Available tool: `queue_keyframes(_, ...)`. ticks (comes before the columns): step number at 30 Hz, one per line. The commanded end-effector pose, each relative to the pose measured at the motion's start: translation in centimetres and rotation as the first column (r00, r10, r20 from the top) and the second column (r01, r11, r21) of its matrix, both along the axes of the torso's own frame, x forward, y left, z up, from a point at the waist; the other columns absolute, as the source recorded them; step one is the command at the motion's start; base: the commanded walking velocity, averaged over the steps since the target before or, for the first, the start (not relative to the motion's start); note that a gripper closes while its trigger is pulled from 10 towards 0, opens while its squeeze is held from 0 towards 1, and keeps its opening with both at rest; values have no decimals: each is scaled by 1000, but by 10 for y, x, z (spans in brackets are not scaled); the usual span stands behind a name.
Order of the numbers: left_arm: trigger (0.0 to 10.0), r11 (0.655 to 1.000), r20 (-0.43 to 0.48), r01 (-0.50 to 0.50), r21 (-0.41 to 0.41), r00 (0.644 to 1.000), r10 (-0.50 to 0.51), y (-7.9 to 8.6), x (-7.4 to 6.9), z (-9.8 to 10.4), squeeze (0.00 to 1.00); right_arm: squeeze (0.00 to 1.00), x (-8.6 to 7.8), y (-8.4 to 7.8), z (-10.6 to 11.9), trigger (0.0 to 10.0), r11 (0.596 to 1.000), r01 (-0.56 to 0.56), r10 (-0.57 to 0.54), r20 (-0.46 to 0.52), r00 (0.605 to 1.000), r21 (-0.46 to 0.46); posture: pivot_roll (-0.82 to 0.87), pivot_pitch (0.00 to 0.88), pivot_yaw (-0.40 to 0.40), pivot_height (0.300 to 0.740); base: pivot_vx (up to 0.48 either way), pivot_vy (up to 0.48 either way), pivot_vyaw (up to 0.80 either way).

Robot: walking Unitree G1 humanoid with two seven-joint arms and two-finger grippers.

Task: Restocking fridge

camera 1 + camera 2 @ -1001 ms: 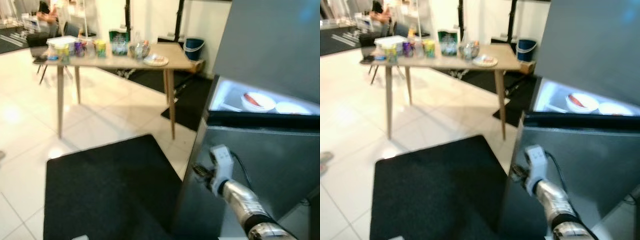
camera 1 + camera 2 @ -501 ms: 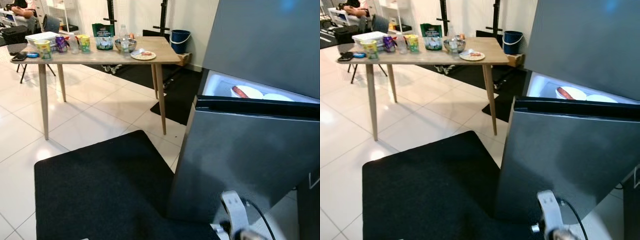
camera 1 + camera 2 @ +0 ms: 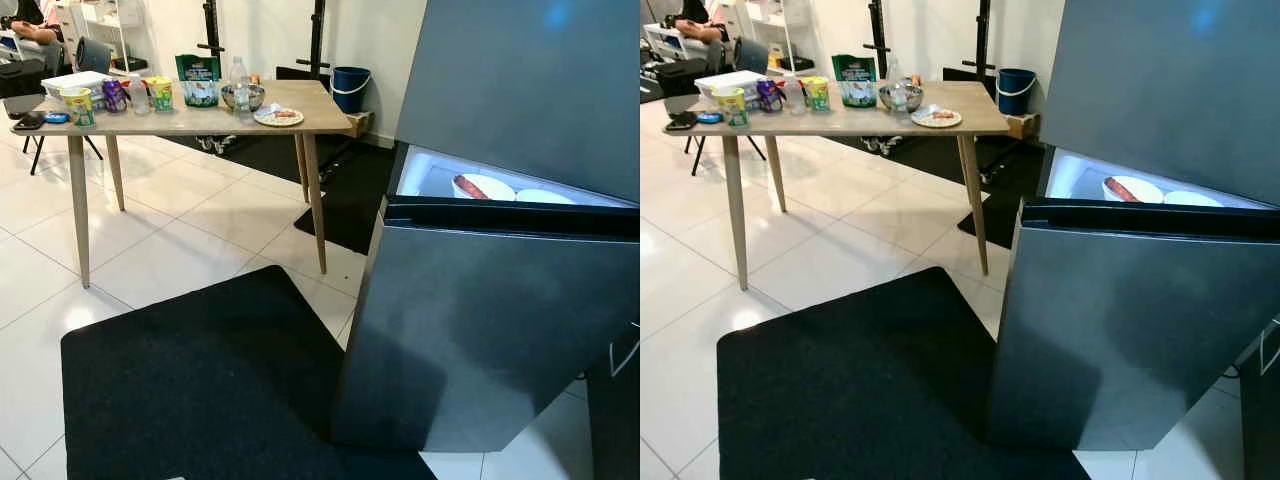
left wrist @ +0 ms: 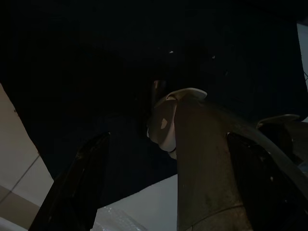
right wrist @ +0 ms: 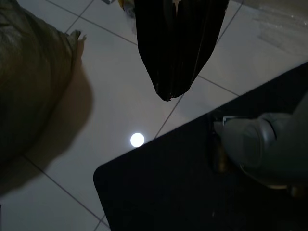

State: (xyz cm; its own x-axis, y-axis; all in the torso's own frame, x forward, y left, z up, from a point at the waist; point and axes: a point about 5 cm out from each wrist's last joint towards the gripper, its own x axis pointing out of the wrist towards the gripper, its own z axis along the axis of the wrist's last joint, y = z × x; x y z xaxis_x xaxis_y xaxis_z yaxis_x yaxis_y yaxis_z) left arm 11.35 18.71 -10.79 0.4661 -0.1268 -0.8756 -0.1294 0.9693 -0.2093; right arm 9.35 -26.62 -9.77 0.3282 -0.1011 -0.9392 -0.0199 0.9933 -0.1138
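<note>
A dark grey fridge [image 3: 530, 90] stands at the right. Its lower door [image 3: 490, 330] hangs ajar, and the lit inside shows a white plate [image 3: 483, 187] with a sausage-like piece and a second plate beside it. Across the room a wooden table [image 3: 300, 125] carries a green bag [image 3: 201, 80], a water bottle [image 3: 238, 75], a metal bowl [image 3: 243, 97], a plate of food [image 3: 278, 117], coloured cups [image 3: 158, 93] and a white container [image 3: 75, 82]. My right gripper [image 5: 166, 96] hangs shut over the floor tiles. My left gripper [image 4: 167, 137] hangs open in the dark.
A black mat [image 3: 200, 380] covers the floor before the fridge, and my foot [image 5: 260, 144] rests on it. A second dark mat and a blue bucket [image 3: 350, 88] sit behind the table. A person [image 3: 25, 25] sits at the far left. White tile lies between mat and table.
My right arm, which was raised at the fridge door's edge, has dropped out of the head views. The camera has shifted; the door still hangs ajar.
</note>
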Motion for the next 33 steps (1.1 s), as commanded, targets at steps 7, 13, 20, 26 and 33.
queue_keyframes(7, 10000, 1000, -36, 27, 2, 999, -27, -3, -7, -3, 0, 0, 0, 2, -1, 10000, 1000, -6, 6, -4, 1000, -4, -98, 0, -55, 740, 300, 0, 0)
queue_keyframes(13, 10000, 1000, -37, 30, 3, 999, -30, -3, -7, -3, 0, 0, 7, 3, 1, 10000, 1000, -16, 16, 11, 1000, -1, -98, 0, -55, 740, 366, 0, 0)
queue_keyframes(20, 10000, 999, -38, 33, 4, 999, -33, -3, -7, -3, 0, 0, 9, 1, 2, 10000, 1000, 1, -1, 31, 1000, -5, -98, 0, -54, 740, 369, 0, 0)
queue_keyframes(26, 10000, 1000, -35, 25, 12, 999, -24, -1, -7, -3, 0, 0, 12, -2, 4, 10000, 999, 36, -36, 54, 998, -6, -99, 0, -53, 740, 358, 0, 0)
queue_keyframes(33, 10000, 1000, -34, 1, 16, 999, -1, 1, -6, -2, 0, 0, 14, -3, 4, 10000, 999, 49, -49, 62, 997, -7, -98, 0, -52, 740, 0, 0, 0)
